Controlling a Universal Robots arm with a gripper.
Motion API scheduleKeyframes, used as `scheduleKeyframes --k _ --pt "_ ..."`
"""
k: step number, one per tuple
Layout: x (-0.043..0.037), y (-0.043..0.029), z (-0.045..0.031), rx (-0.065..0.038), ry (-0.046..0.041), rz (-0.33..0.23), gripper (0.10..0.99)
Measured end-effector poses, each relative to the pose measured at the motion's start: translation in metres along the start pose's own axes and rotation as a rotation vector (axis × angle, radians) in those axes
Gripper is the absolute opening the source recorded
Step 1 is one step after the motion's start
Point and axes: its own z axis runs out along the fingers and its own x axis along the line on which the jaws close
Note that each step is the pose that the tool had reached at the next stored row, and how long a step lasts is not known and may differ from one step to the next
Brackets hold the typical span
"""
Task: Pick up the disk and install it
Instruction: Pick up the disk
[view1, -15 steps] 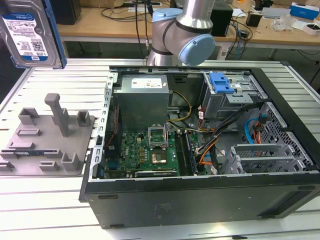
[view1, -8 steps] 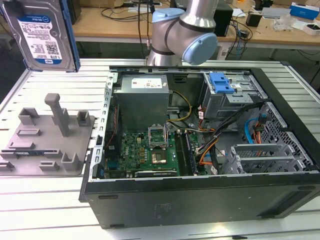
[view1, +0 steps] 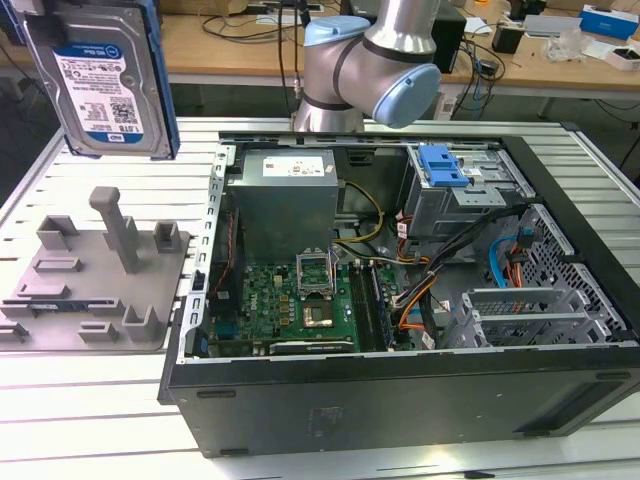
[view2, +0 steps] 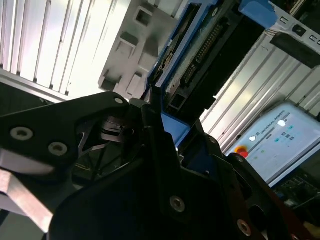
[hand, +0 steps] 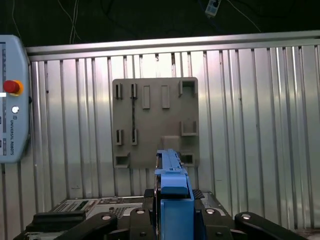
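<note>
The disk (view1: 100, 80), a silver hard drive with a white-and-blue label in a blue carrier, hangs high at the exterior view's left, above the grey fixture plate (view1: 90, 280). In the first wrist view the disk (hand: 173, 177) stands edge-on between the black fingers (hand: 148, 216), and my gripper (hand: 173, 207) is shut on its blue frame. In the second wrist view my gripper (view2: 167, 132) clamps the carrier's lower end, and the disk (view2: 200, 50) with its connector side rises away from it. The fixture plate (hand: 155, 122) lies well below.
An open computer case (view1: 560, 370) lies on the slatted metal table (view1: 80, 420), with a motherboard (view1: 290, 300), a grey power-supply box (view1: 285, 195) and a drive cage with a blue latch (view1: 443, 165). The arm's base (view1: 370, 60) stands behind it. A teach pendant (hand: 12, 100) lies beside the table.
</note>
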Motion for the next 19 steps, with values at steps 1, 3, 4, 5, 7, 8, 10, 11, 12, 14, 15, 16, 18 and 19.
scheduleKeyframes --k 1,3,4,5,7,8,10,11,12,14,15,16,18,19 --pt "0.0027 -0.0056 -0.0001 0.0 0.0 0.0 0.369" --pt "0.0084 -0.0205 -0.0003 0.0 -0.0001 0.0 0.369" --pt "0.0102 -0.0262 -0.0003 0.0 -0.0001 0.0 0.369" --pt "0.0118 -0.0308 -0.0004 0.0 0.0 0.0 0.369" --pt "0.0145 -0.0388 -0.0003 0.0 -0.0001 0.0 0.369" --pt "0.0157 -0.0423 -0.0003 0.0 0.0 0.0 0.369" --pt "0.02 -0.0557 -0.0002 0.0 -0.0001 0.0 0.369" --pt "0.0211 -0.0596 -0.0001 0.0 0.0 0.0 0.369" --pt "0.0222 -0.0634 0.0 0.0 0.0001 0.0 0.369" --pt "0.0257 -0.0748 0.0005 0.0 0.0003 0.0 0.369" --pt "0.027 -0.0789 0.0008 0.0 0.0004 0.0 0.369" --pt "0.0281 -0.0826 0.0011 0.0 0.0007 0.0 0.369" --pt "0.0314 -0.0933 0.002 0.0 0.0011 0.0 0.369" --pt "0.0328 -0.0979 0.0025 0.0 0.0013 0.0 0.369"
